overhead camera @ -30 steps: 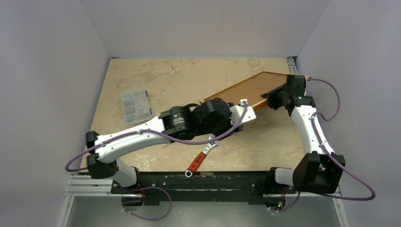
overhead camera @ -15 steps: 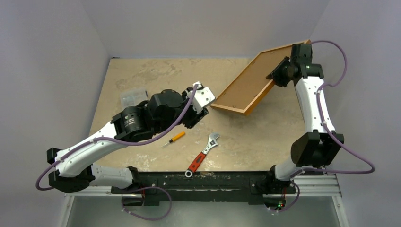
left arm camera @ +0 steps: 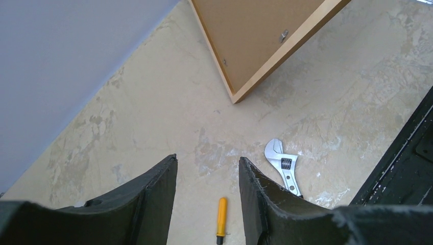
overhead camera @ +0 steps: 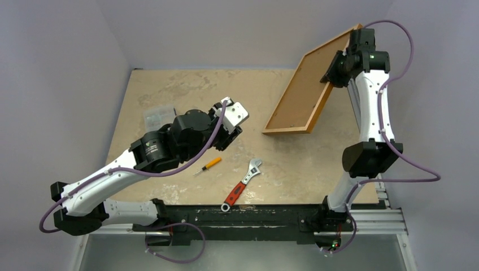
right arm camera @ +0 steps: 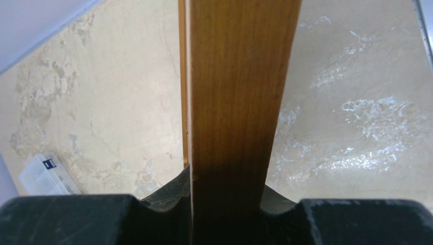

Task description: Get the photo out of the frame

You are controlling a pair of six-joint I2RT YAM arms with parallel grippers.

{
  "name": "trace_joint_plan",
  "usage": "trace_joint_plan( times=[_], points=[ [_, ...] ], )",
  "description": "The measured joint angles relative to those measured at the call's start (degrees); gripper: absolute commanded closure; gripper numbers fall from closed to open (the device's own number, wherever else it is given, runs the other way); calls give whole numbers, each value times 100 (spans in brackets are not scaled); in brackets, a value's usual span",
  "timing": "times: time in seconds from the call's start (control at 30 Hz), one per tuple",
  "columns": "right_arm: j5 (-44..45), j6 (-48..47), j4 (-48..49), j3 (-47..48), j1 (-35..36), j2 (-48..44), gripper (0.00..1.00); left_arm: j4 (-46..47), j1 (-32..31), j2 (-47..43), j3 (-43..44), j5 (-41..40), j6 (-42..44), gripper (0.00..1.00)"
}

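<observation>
The right gripper (right arm camera: 227, 190) is clamped on one narrow wooden edge of the frame (overhead camera: 289, 130) and holds it raised and steeply tilted at the upper right of the top view. The lowest corner sits at or just above the tabletop (overhead camera: 186, 90); contact cannot be confirmed. The cork-brown backing board (overhead camera: 302, 90) faces the overhead camera, so the photo is hidden behind it and cannot be seen. The left gripper (left arm camera: 207, 163) hangs over the middle of the tabletop with its jaws apart and nothing between them. Below it lie a screwdriver (overhead camera: 209, 165) and an adjustable wrench (overhead camera: 243, 186). The frame is judged stiff and fairly light, and the single edge grip lets it swing. Any glazing would be fragile. Small metal tabs (left arm camera: 284, 35) appear to retain the backing board, so release these first. The photo is judged thin and easily creased: take it by an exposed edge or corner, with light pressure.
</observation>
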Motion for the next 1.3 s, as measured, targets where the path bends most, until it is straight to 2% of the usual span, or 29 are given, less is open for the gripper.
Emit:
trace_joint_plan(
  times=[0.1, 0.17, 0.67, 1.07, 1.3],
  points=[
    [2, -192, -509, 822, 0, 424, 100, 68, 52, -22, -66, -15, -2, 54],
    [2, -286, -629, 1012, -9, 553, 100, 101, 85, -22, -98, -9, -2, 54],
    [378, -660, -1176, 1244, -76, 437, 100, 157, 234, -20, -164, 42, -7, 54],
    [1357, -1228, -1193, 1036, -111, -140, 100, 256, 238, -7, -243, 146, -28, 54],
    [1871, -1261, -1117, 1368, 363, 116, 100, 278, 238, 20, -247, 175, -48, 54]
  ],
)
